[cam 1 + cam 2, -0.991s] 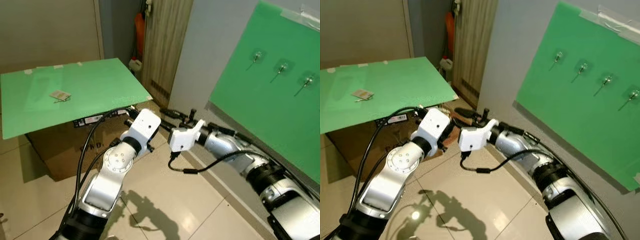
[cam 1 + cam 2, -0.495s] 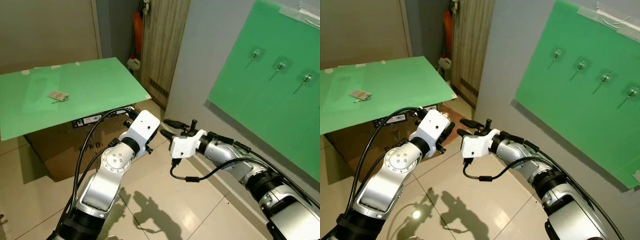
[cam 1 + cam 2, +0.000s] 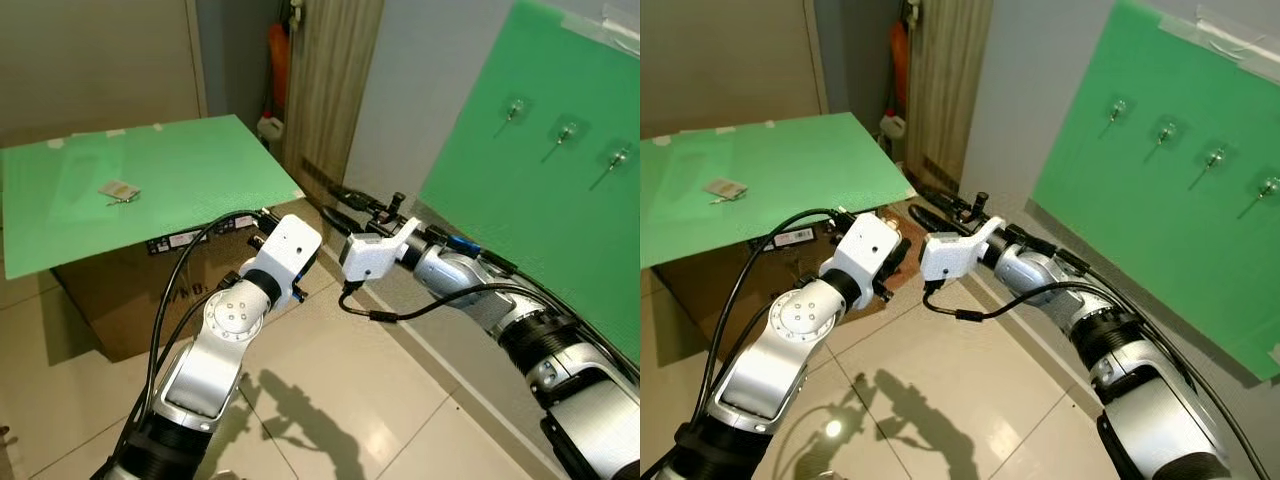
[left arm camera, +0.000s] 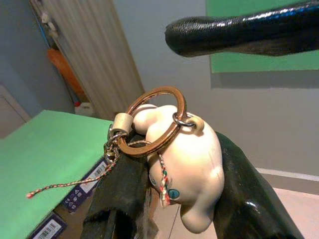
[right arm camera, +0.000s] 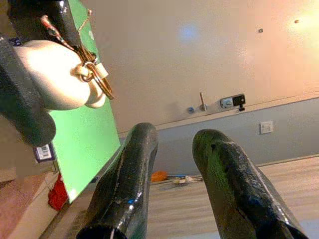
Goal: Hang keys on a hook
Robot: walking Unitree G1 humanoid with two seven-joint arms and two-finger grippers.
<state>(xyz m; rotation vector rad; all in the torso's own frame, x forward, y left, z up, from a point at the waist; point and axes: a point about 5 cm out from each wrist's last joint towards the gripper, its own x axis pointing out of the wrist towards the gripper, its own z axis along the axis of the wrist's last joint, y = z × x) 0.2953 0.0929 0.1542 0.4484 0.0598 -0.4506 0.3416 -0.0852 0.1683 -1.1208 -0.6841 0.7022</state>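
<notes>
Here, a green board (image 3: 540, 170) with hooks (image 3: 563, 136); tiled floor (image 3: 340, 400)

You can't identify the small flat pale item (image 3: 120, 191) on the green-topped bench (image 3: 200, 170); it's too tiny.

At the frame centre the right pincer (image 3: 345, 200) stands just before the left pincer (image 3: 902, 250), blocking its way forward. Right of them, open air reaches the hooks (image 3: 562, 133) on the green board (image 3: 520, 200). The desk (image 3: 180, 190) closes the left.
</notes>
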